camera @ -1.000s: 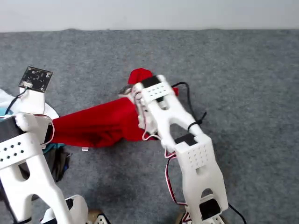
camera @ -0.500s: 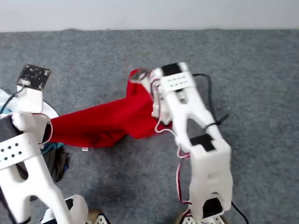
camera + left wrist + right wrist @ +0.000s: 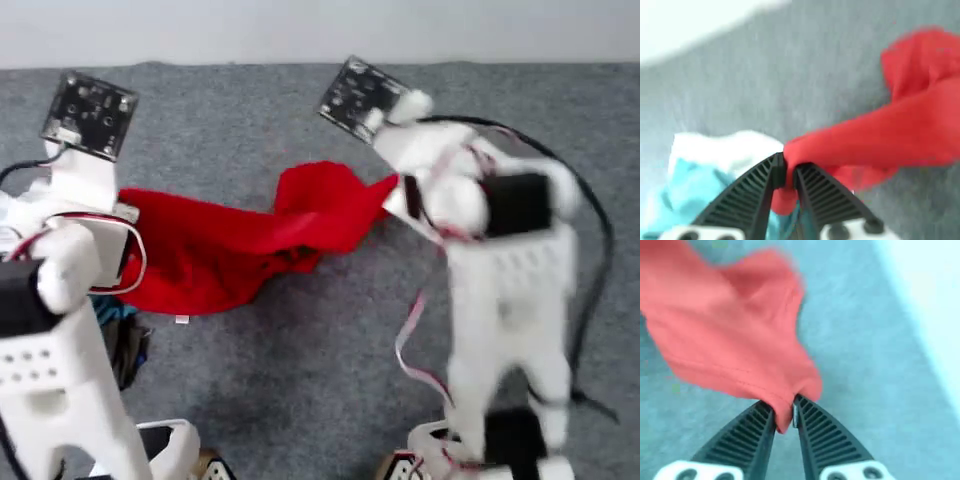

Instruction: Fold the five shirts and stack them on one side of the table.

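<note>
A red shirt [image 3: 250, 240] hangs stretched between my two arms above the grey table. My left gripper [image 3: 785, 177] is shut on one end of the red shirt [image 3: 880, 135], at the table's left side. My right gripper [image 3: 784, 420] is shut on the other end of the red shirt [image 3: 725, 335], right of the table's middle. In the high view the left arm [image 3: 70, 250] stands at the left and the right arm [image 3: 490, 230] at the right, with the cloth sagging between them.
A pile of white and teal shirts [image 3: 705, 165] lies under the left gripper at the table's left edge; a white and teal edge of that pile [image 3: 20, 215] shows beside the left arm. The grey table [image 3: 300, 380] lies bare in front of the shirt and to the far right.
The right arm has swung right and lifted, pulling its end of the red shirt up off the table. The left arm has risen with the other end. The shirt now hangs stretched.
</note>
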